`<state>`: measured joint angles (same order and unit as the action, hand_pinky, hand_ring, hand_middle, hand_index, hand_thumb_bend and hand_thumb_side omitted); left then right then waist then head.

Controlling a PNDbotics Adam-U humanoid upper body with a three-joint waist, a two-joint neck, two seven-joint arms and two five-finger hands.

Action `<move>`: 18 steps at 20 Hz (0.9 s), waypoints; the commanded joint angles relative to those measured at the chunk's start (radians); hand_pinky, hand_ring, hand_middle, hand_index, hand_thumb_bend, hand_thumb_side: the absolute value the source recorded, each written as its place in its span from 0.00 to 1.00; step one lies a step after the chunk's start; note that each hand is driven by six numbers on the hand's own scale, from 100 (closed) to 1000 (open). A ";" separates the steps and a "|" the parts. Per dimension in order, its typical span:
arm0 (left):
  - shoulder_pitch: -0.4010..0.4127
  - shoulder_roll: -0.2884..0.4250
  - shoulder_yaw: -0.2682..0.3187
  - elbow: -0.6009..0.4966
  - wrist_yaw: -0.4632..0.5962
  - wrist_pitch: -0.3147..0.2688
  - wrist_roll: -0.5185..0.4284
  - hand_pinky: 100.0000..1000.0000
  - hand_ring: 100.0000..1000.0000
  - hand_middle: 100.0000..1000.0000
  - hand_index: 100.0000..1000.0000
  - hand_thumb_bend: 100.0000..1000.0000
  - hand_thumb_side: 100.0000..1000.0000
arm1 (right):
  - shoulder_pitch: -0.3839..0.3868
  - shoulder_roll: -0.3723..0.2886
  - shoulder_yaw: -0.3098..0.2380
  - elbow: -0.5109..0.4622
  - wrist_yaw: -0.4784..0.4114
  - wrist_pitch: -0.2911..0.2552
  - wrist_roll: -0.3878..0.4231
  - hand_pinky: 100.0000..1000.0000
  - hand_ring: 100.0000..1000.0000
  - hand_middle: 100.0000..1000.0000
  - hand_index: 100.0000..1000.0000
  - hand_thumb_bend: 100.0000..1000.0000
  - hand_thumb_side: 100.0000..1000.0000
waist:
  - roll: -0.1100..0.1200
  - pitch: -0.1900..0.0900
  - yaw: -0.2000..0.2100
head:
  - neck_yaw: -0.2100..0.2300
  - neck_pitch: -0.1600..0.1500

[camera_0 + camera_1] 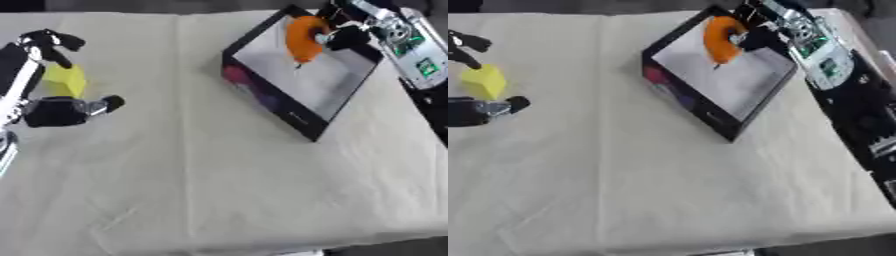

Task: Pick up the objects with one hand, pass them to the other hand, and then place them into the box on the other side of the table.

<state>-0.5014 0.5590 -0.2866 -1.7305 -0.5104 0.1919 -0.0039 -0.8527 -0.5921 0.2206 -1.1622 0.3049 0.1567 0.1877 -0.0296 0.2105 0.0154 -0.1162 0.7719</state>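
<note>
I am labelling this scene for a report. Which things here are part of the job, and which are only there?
Part of the job:
- orange object, held by the right hand over the box
- yellow block, at the left hand

Only there:
- cream tablecloth

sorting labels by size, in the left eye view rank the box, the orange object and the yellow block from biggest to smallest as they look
1. The box, by far the largest.
2. The orange object, held over the box by the right hand.
3. The yellow block, though the left hand hides part of it, so its rank below the orange object is unsure.
</note>
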 commanded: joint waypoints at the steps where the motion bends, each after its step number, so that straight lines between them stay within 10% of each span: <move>1: -0.010 0.027 0.014 -0.020 0.004 0.001 0.007 0.72 0.54 0.64 0.77 0.74 0.37 | -0.014 -0.023 -0.019 0.001 0.019 0.014 -0.015 0.87 0.80 0.81 0.82 0.16 0.23 | 0.013 -0.023 0.002 | 0.006 -0.002; 12: -0.005 0.029 0.019 -0.023 0.005 0.003 0.012 0.72 0.54 0.64 0.77 0.74 0.37 | -0.002 -0.027 -0.036 -0.023 -0.016 0.072 -0.084 0.87 0.79 0.81 0.83 0.09 0.27 | 0.013 -0.024 0.002 | 0.022 -0.002; 18: 0.002 0.044 0.038 -0.021 0.008 0.018 0.019 0.72 0.54 0.65 0.77 0.73 0.37 | 0.000 -0.027 -0.042 -0.071 -0.129 0.088 -0.134 0.87 0.79 0.81 0.84 0.00 0.39 | 0.019 -0.024 0.007 | 0.105 -0.002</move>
<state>-0.4917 0.5701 -0.2669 -1.7338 -0.5043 0.2052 0.0111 -0.8362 -0.5921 0.1917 -1.2056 0.2007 0.2421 0.0661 -0.0253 0.2105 0.0222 -0.0301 0.7720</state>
